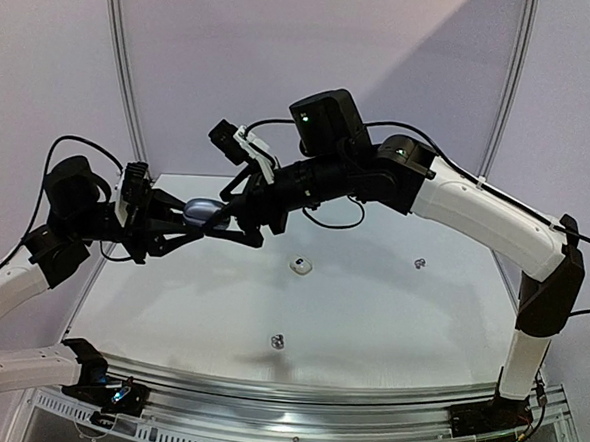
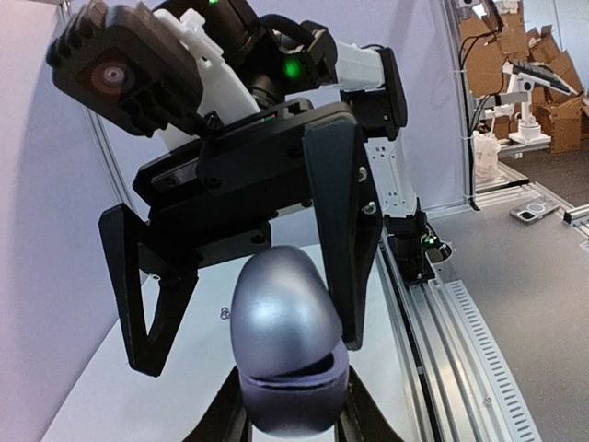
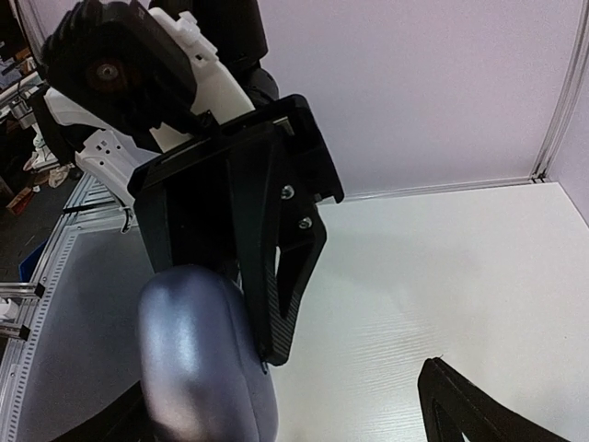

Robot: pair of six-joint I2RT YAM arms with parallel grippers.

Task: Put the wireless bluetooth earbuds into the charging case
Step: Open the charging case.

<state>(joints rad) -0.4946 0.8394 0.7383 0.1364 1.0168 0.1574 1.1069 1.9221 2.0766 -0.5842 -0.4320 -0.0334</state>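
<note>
My left gripper point(image 1: 197, 215) is shut on a silvery-grey charging case point(image 1: 204, 211) and holds it in the air above the table's far left. In the left wrist view the case point(image 2: 287, 331) stands upright between my fingers point(image 2: 368, 416), its lid slightly ajar. My right gripper point(image 1: 229, 220) faces it, open, with one finger point(image 2: 337, 230) beside the lid and the other point(image 2: 138, 295) well apart. In the right wrist view the case point(image 3: 198, 354) fills the lower left. Two silvery earbuds lie on the table, and a white thing with a black mark.
The white table point(image 1: 389, 327) ends in a metal rail point(image 1: 294, 406) at the near edge. Both arm bases are bolted there. A flat backdrop with vertical poles point(image 1: 124, 60) closes the far side.
</note>
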